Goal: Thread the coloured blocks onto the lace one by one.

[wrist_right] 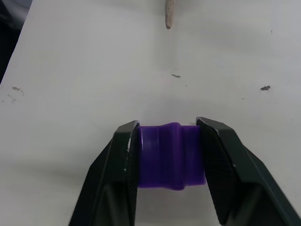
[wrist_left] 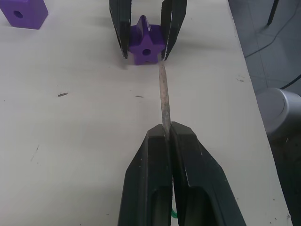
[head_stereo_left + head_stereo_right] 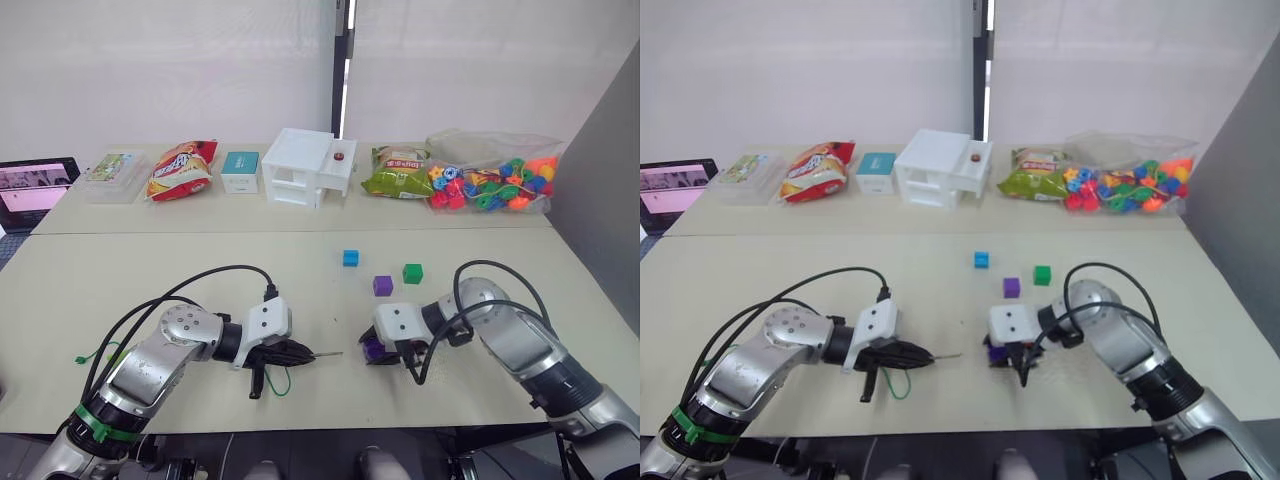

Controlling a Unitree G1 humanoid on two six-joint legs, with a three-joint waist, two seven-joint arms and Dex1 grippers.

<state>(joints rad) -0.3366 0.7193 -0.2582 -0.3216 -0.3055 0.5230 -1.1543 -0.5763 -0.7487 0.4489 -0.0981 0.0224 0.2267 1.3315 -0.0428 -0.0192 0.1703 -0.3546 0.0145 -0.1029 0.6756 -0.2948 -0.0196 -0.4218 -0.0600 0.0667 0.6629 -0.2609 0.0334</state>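
Lining up the first block; you have none threaded yet.
Your left gripper [image 2: 165,136] pinches the lace [image 2: 162,101] tip just short of the purple block [image 1: 171,156] clamped by your right gripper [image 1: 168,129]; blue [image 3: 350,258], purple [image 3: 382,286], green [image 3: 412,273] blocks wait nearby on the table [image 3: 200,260].

Lab-like test room — plain tables [image 3: 300,300], white partition walls [image 3: 160,70], monitor [image 3: 35,187]

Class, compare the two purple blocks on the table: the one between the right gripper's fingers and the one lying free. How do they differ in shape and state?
The purple block clamped in the right gripper is star-shaped; the free purple block is a plain cube. The star block is held with its hole facing the lace's needle tip, which the left gripper pinches; the cube lies untouched on the table, apart from both grippers. Both are purple with a round hole through the middle.
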